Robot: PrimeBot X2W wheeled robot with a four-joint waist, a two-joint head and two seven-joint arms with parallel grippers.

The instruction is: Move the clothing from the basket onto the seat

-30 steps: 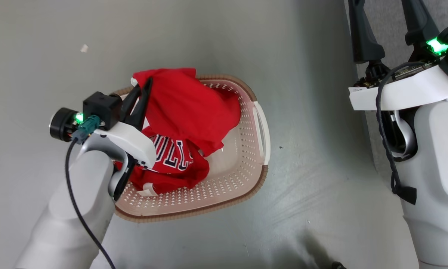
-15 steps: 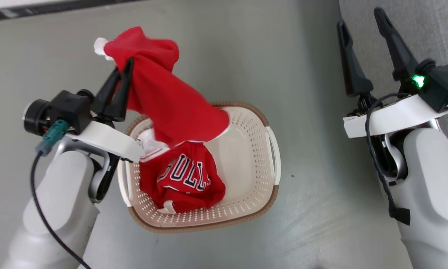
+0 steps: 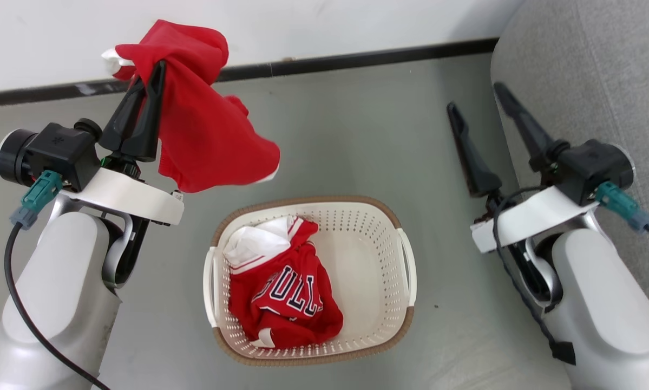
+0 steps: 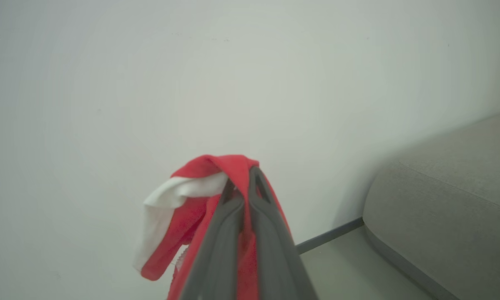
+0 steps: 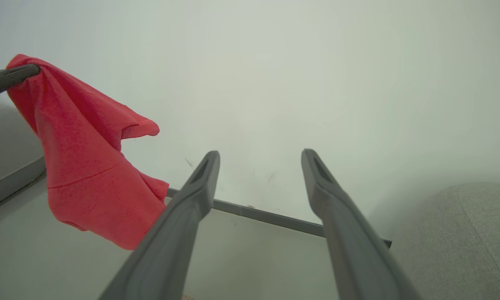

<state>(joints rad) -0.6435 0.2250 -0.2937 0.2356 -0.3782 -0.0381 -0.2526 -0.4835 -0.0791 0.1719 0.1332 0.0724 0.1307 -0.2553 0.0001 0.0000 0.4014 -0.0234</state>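
My left gripper (image 3: 150,73) is shut on the plain red garment (image 3: 205,135), which hangs in the air above and left of the basket (image 3: 400,227); the same garment (image 4: 191,216) drapes over its closed fingers (image 4: 250,233) in the left wrist view and shows as a hanging garment (image 5: 87,166) in the right wrist view. The lettered red garment (image 3: 289,300) with white lining lies crumpled in the left half of the basket. My right gripper (image 3: 476,97) stands open and holds nothing, right of the basket, beside the grey seat (image 3: 589,70). Its fingers (image 5: 191,208) are spread wide.
A white wall (image 3: 324,21) with a dark baseboard (image 3: 356,58) runs across the far side. Grey floor (image 3: 356,130) surrounds the basket. The seat's rounded edge (image 4: 441,200) lies to the right of the held garment.
The left gripper has lifted the plain red garment out of the basket and higher. The head camera has tilted up, bringing wall and seat into view. The lettered garment stays in the basket.
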